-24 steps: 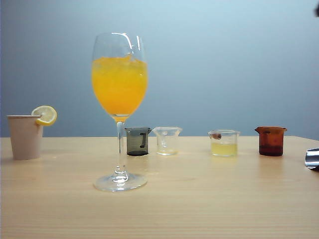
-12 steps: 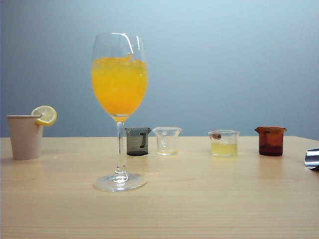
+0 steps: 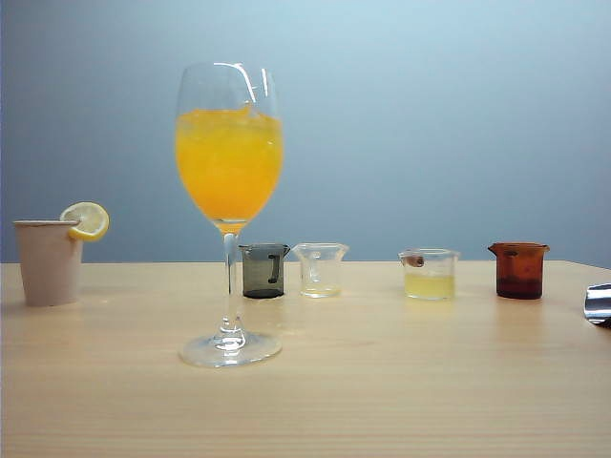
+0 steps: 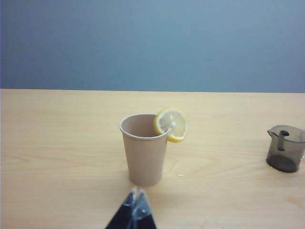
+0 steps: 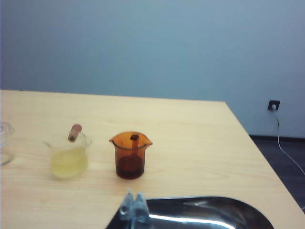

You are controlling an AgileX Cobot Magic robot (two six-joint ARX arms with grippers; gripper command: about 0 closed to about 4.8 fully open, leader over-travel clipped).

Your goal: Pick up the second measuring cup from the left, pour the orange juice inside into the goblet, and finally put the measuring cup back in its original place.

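Note:
In the exterior view the goblet [image 3: 229, 215] stands front left, its bowl filled with orange juice [image 3: 229, 167]. Behind it, the small clear measuring cup [image 3: 321, 269] sits upright on the table, second in the row, and looks empty; its edge also shows in the right wrist view [image 5: 4, 143]. Neither gripper shows in the exterior view. My left gripper [image 4: 136, 196] is shut and empty, held well above the table, back from a paper cup. My right gripper [image 5: 134, 200] is also shut and empty, well back from the amber cup.
A beige paper cup [image 3: 48, 260] with a lemon slice [image 3: 88, 220] stands far left. A smoky cup [image 3: 263, 270], a clear cup of pale yellow liquid [image 3: 429, 274] and an amber cup [image 3: 519, 270] share the row. A steel dish [image 5: 205, 214] lies by the right edge.
A dark bit at the exterior view's upper right corner has gone out of sight. Nothing on the table has moved.

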